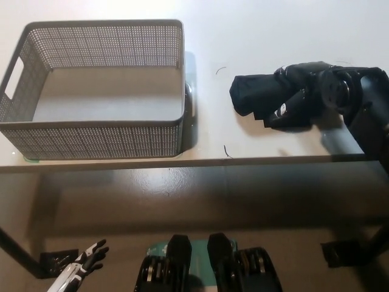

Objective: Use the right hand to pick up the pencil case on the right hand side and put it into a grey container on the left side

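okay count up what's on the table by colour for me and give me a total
Grey: 1, the mesh container on the left.
Black: 1, the pencil case on the right, with the black right hand over its right end.
Total: 2 things on the table.
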You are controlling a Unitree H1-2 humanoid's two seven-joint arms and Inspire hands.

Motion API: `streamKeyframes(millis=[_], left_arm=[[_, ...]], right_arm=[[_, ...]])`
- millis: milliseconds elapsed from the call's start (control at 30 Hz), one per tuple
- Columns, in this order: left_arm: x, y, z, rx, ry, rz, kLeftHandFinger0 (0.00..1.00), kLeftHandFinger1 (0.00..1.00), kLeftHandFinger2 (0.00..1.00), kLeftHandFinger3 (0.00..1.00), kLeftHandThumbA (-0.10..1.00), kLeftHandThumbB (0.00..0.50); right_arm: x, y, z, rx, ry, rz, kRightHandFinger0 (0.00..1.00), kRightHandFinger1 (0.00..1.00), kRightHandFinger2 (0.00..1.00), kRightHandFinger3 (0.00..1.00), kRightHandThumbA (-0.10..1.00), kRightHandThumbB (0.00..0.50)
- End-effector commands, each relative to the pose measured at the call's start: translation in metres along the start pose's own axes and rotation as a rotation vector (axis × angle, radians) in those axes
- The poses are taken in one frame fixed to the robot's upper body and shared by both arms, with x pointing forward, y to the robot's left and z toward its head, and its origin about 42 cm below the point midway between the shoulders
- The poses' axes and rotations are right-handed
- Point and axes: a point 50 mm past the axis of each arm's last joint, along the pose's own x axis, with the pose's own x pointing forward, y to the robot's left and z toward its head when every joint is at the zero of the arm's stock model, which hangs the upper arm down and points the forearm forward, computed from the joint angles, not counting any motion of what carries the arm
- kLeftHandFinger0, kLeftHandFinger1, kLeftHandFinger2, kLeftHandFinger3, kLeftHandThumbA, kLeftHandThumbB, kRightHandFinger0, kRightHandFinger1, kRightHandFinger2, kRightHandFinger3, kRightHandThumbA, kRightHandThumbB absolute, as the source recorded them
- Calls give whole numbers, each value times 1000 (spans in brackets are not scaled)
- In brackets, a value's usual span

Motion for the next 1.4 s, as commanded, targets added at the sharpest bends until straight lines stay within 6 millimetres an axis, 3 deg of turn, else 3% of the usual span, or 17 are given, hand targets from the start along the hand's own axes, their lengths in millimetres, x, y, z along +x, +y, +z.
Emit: streamKeyframes(millis=[0, 267, 433, 567, 700, 900, 1100, 1167, 1200, 1233, 1267, 1300, 1333, 1367], left_arm=[[3, 4, 9, 28, -51, -14, 1000, 1000, 1000, 1000, 1000, 342], [5, 5, 10, 19, -59, -14, 1000, 1000, 1000, 1000, 1000, 371], [7, 5, 13, 33, -76, -16, 1000, 1000, 1000, 1000, 1000, 346], [9, 5, 14, 19, -89, -18, 1000, 1000, 1000, 1000, 1000, 354], [10, 6, 14, 27, -109, -24, 1000, 1000, 1000, 1000, 1000, 330], [13, 6, 17, 34, -123, -34, 1000, 1000, 1000, 1000, 1000, 322], [15, 9, 17, 36, -124, -30, 1000, 1000, 1000, 1000, 1000, 329], [16, 9, 17, 31, -124, -29, 1000, 1000, 1000, 1000, 1000, 339], [15, 9, 16, 28, -123, -28, 1000, 1000, 1000, 1000, 1000, 341], [15, 9, 16, 27, -125, -26, 1000, 1000, 1000, 1000, 1000, 340], [16, 9, 17, 28, -131, -26, 1000, 1000, 1000, 1000, 1000, 335], [17, 11, 17, 30, -133, -27, 1000, 1000, 1000, 1000, 1000, 335], [18, 11, 18, 30, -135, -26, 1000, 1000, 1000, 1000, 1000, 329], [18, 12, 18, 33, -133, -25, 1000, 1000, 1000, 1000, 1000, 324]], right_arm=[[-6, -49, 17, -19, -44, -124, 1000, 1000, 1000, 1000, 982, 500], [6, -44, 24, -2, -36, -97, 1000, 1000, 1000, 1000, 972, 500], [18, -34, 33, 1, -25, -89, 1000, 1000, 1000, 1000, 956, 500], [29, -6, 42, -8, -15, -57, 1000, 1000, 1000, 1000, 983, 500], [36, 15, 53, 10, -9, -23, 1000, 1000, 1000, 1000, 957, 500], [40, 49, 52, 27, 3, 17, 1000, 1000, 1000, 1000, 960, 500], [42, 75, 43, 95, 36, 37, 1000, 1000, 1000, 1000, 832, 500], [41, 82, 38, 111, 54, 27, 1000, 1000, 1000, 1000, 618, 500], [41, 83, 36, 109, 52, -11, 911, 982, 1000, 1000, 353, 435], [41, 84, 33, 94, 47, -59, 584, 624, 748, 1000, 61, 214], [40, 87, 29, 61, 36, -137, 227, 316, 425, 751, -94, 247], [39, 87, 28, 43, 29, -183, 148, 245, 366, 596, -99, 243], [38, 87, 26, 76, 18, -231, 6, 55, 257, 327, -100, 208], [38, 86, 25, 113, 20, -256, 0, 146, 427, 335, -100, 183]])
